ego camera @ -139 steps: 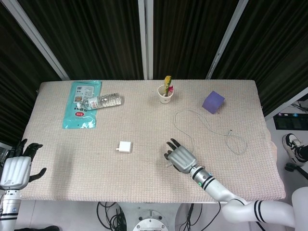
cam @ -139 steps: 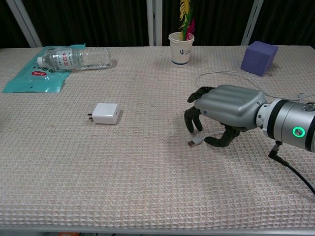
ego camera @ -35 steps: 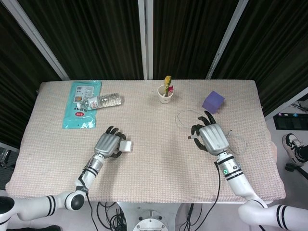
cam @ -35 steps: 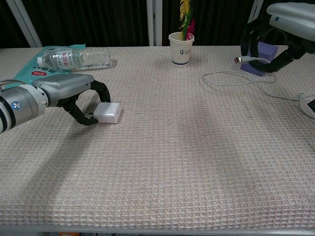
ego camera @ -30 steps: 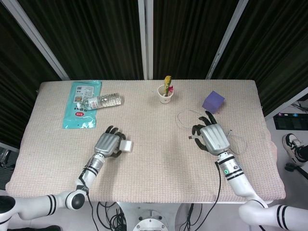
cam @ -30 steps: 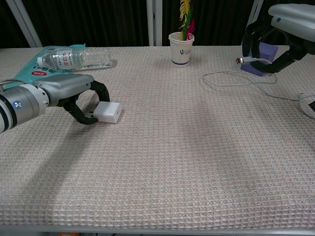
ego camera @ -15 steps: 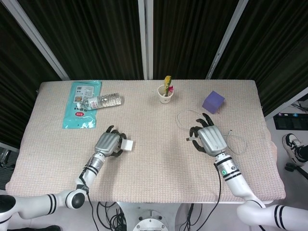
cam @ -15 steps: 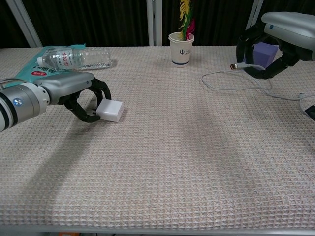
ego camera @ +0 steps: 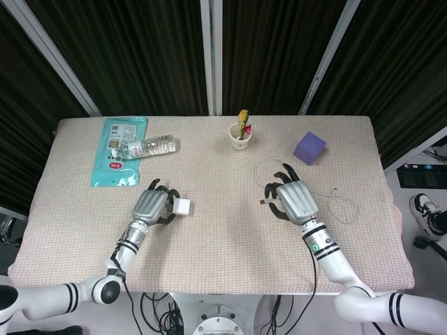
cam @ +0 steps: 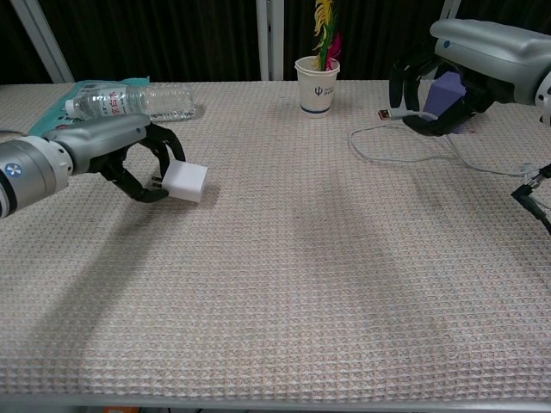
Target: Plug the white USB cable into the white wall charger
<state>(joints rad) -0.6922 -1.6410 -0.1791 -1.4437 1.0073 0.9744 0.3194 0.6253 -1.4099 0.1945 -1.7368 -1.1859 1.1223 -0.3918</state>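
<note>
Left hand [cam: 120, 155] has its dark fingers [cam: 164, 142] curled around the small white cube-shaped wall charger [cam: 186, 181], pinching it just off the beige woven tablecloth [cam: 284, 284], with the free face pointing toward the middle. Right hand [cam: 456, 73] pinches the metal-tipped plug end of the thin white USB cable [cam: 392, 114] between thumb and fingers; the slack trails back from the fingers in loops on the cloth, past the purple foam cube [ego camera: 309, 148] behind it. Hands are well apart, so I'd bring them together mid-table. Can't tell which charger face has the port from here, so turn it toward the plug first, line it up square, then push straight in while the left braces. Watch the slack doesn't snag.
</note>
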